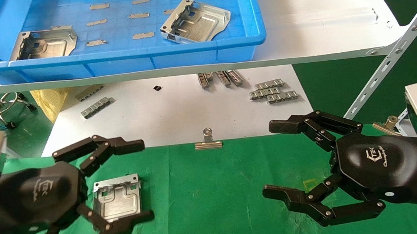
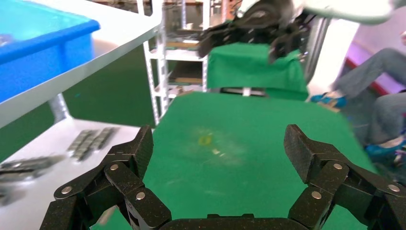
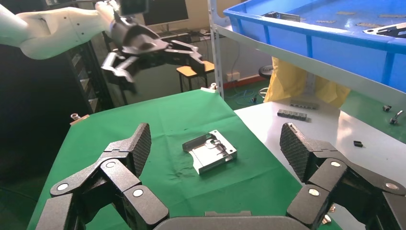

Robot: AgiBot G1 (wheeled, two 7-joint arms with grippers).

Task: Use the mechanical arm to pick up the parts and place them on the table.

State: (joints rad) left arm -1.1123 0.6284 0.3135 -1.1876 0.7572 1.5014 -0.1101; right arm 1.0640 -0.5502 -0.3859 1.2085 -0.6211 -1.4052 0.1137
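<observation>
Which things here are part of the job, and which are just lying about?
Job:
- bracket on the green table
- two brackets in the blue bin
- green table
- left gripper, open
- right gripper, open

Lying about:
- binder clip
- ridged strips
- white sheet

1. I see the table (image 1: 214, 191) at the lower centre of the head view covered in matt green cloth, lightly wrinkled.
2. The part (image 1: 117, 196) lying on it at lower left is bare stamped sheet metal, silver, with a dull satin sheen.
3. Two more parts (image 1: 195, 21) in the upper frame look like the same brushed metal.
4. The tray (image 1: 252, 13) holding them is smooth blue plastic, slightly shiny.
5. The left hand (image 1: 98, 189) and the right hand (image 1: 302, 169) have glossy black palms; their fingers (image 3: 136, 146) carry rough, grainy matt pads and bright metal rivets.
6. The binder clip (image 1: 208, 141) at centre is polished metal.
7. The sheet (image 1: 178, 112) beneath the shelf looks like smooth white paper.
</observation>
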